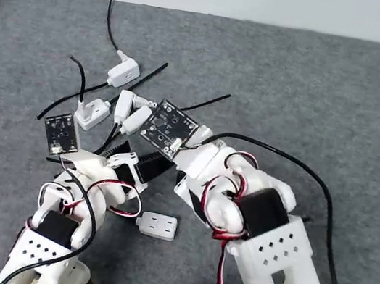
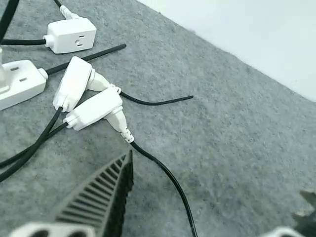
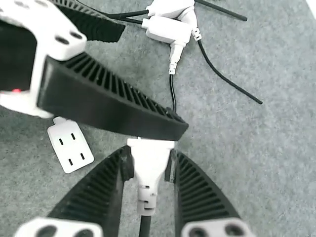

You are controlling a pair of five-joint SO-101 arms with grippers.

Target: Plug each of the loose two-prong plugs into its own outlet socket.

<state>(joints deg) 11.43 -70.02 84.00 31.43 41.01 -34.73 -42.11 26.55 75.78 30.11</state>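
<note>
Between right fingers (image 3: 98,192), one white plug (image 3: 149,160)

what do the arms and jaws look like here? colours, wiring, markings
The left arm and right arm: white shells, black servo blocks, red, black and white wires looped along the joints. Their jaws are black, ribbed, tapering wedges on white mounts with screw holes. Right arm's lower link has a grid of vent holes.
</note>
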